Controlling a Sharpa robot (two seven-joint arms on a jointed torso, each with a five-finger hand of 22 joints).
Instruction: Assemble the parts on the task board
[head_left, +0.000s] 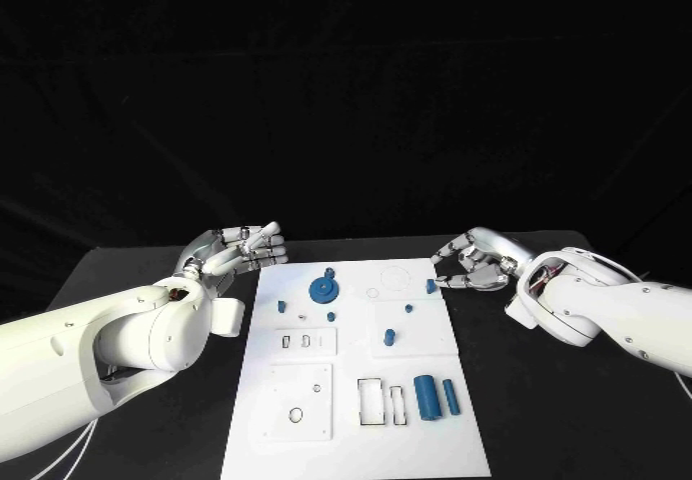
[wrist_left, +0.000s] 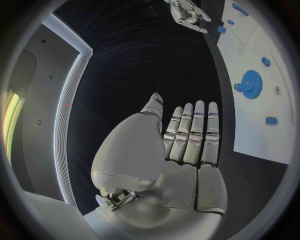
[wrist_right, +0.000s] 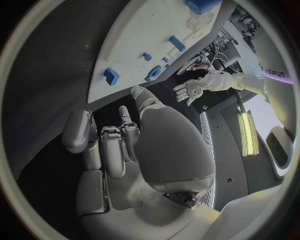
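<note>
On either side of the flat white rectangular task board (head_left: 356, 370), your two silver hands wait over the black table (head_left: 116, 270), neither touching a part. Your left hand (head_left: 238, 250) holds nothing, its fingers straight and close together; your right hand (head_left: 473, 263) has its fingers curled in around nothing, just beside the small blue block (head_left: 431, 286) at the board's edge, likely your nearest pick. Farther in lie the round blue gear (head_left: 326, 290) and the blue cylinder (head_left: 427, 396).
</note>
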